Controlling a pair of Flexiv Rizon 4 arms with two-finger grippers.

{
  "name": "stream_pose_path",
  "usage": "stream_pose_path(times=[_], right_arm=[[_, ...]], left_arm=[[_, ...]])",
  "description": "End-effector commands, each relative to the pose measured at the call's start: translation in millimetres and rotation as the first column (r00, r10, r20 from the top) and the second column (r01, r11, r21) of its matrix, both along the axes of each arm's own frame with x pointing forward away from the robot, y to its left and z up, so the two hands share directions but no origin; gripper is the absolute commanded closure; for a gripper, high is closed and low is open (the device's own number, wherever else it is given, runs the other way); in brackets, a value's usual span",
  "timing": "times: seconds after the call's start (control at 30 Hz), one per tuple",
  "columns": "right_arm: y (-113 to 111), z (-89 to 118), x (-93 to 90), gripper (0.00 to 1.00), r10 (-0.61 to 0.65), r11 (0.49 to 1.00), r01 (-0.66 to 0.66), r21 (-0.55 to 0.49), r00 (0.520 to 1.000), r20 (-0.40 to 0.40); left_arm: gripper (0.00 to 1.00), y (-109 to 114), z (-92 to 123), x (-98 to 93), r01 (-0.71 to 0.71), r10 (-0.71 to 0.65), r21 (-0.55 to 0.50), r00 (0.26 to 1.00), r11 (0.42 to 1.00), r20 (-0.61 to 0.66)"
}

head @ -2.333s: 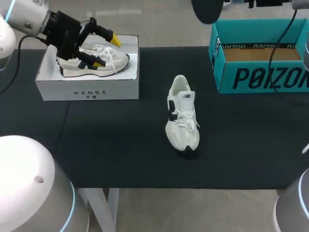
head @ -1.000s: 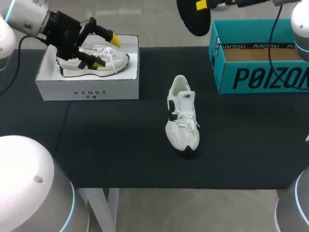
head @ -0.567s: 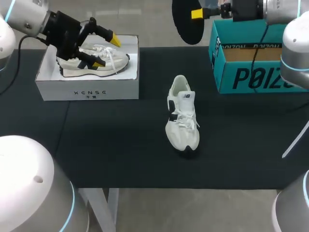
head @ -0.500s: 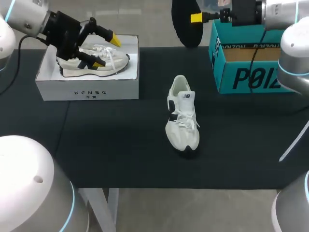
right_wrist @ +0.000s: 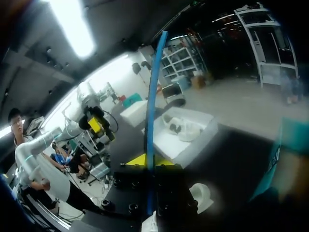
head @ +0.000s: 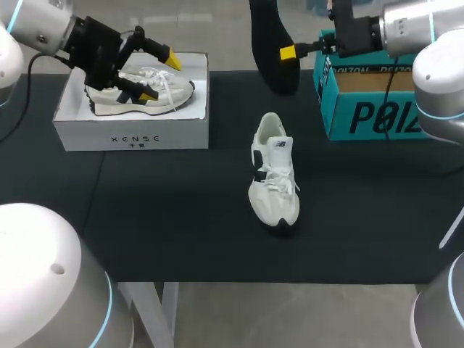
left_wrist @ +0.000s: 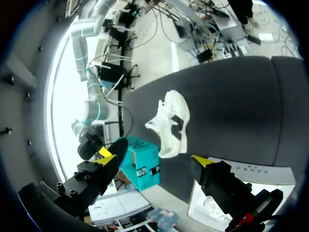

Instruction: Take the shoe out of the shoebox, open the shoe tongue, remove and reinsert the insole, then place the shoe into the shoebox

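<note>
**Q:** Layout?
**A:** The table (head: 181,217) carries a teal box (head: 391,109) at right and a white box (head: 130,130) at left. The shoe (head: 273,174) stands between them, apart from both.

**Q:** Insole and grippers?
**A:** The insole (head: 267,43) is clamped in the right gripper (head: 288,52), beside the teal box. The left gripper (head: 160,77) is spread wide over the white box.

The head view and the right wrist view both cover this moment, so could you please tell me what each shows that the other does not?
Only the head view shows the broad black face of the insole and the whole shoe on the table, laces included. Only the right wrist view shows the insole edge-on, a thin blue line upright in the right claw. Both show the right claw shut on the insole, plus the white shoebox holding a second shoe, with the left claw open over it.
</note>
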State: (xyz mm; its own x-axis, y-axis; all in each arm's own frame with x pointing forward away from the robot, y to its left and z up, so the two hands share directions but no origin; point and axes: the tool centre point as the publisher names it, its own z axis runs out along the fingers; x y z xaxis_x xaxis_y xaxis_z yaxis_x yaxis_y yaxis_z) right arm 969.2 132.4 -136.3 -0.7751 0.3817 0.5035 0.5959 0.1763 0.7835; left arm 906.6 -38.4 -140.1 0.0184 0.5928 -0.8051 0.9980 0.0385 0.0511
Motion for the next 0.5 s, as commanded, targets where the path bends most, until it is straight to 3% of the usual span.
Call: stream_pose_path(times=[0.03,0.37,0.5], right_arm=[[0.2,0.4,-0.1,1.00,-0.002,1.000,0.002,-0.002,1.000,-0.001],[0.2,0.4,-0.1,1.00,-0.002,1.000,0.002,-0.002,1.000,-0.001],[1.9,-12.1,-1.7,1.00,0.006,1.000,-0.006,0.006,1.000,0.023]], left_arm=[[0.00,0.2,0.3,0.7,0.001,-0.001,0.004,1.000,1.000,0.000],[0.00,0.2,0.3,0.7,0.001,-0.001,0.004,1.000,1.000,0.000],[0.00,0.2,0.3,0.7,0.001,-0.001,0.004,1.000,1.000,0.000]])
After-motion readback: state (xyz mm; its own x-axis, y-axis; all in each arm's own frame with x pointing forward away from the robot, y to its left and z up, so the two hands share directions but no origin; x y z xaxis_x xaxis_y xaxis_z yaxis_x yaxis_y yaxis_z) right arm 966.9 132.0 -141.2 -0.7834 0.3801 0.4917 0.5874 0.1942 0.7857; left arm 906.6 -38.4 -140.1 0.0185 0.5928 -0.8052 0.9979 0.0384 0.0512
